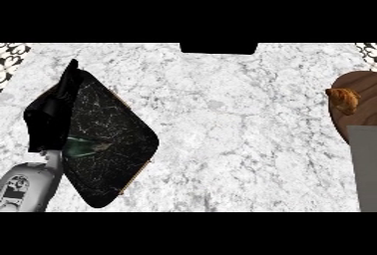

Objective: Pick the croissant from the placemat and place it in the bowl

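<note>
Left hand [50,117] beside dark bowl [110,144]

A golden-brown croissant [344,98] lies on a brown placemat [358,89]; the bowl [110,144] is black, white-veined.

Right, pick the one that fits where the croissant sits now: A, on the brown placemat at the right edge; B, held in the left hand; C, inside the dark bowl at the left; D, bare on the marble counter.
A: the croissant lies on the brown placemat at the view's right edge, far from the dark bowl.
</note>
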Controlling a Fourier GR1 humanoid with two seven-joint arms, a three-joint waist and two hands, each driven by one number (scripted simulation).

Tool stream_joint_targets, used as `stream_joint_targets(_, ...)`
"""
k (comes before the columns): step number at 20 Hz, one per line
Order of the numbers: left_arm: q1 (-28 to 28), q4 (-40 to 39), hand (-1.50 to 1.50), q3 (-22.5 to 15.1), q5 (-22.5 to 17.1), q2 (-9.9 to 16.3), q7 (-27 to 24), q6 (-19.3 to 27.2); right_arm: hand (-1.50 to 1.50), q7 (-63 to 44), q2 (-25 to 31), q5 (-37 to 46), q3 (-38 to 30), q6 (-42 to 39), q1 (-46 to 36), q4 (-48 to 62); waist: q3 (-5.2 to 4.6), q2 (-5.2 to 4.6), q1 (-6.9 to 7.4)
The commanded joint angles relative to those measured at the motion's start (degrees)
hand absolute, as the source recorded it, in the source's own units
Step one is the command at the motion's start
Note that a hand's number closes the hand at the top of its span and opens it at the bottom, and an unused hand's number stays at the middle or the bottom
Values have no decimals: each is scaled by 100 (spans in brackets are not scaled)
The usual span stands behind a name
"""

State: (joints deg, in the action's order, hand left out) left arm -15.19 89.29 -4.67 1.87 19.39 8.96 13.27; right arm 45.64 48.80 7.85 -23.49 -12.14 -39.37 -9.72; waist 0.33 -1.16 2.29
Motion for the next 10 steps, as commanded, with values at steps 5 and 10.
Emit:
stream_joint_targets(5, -123, -245, 0, 50, 124, -62, -70, 22, -150, 539, 610, -374, -336, -1769, 565, 202, 2, 23, -136)
stream_joint_targets(10, 177, 335, 0, 59, 44, 38, 207, -50, -150, 1070, 836, -380, -313, -2302, 1402, 87, 22, 62, -138)
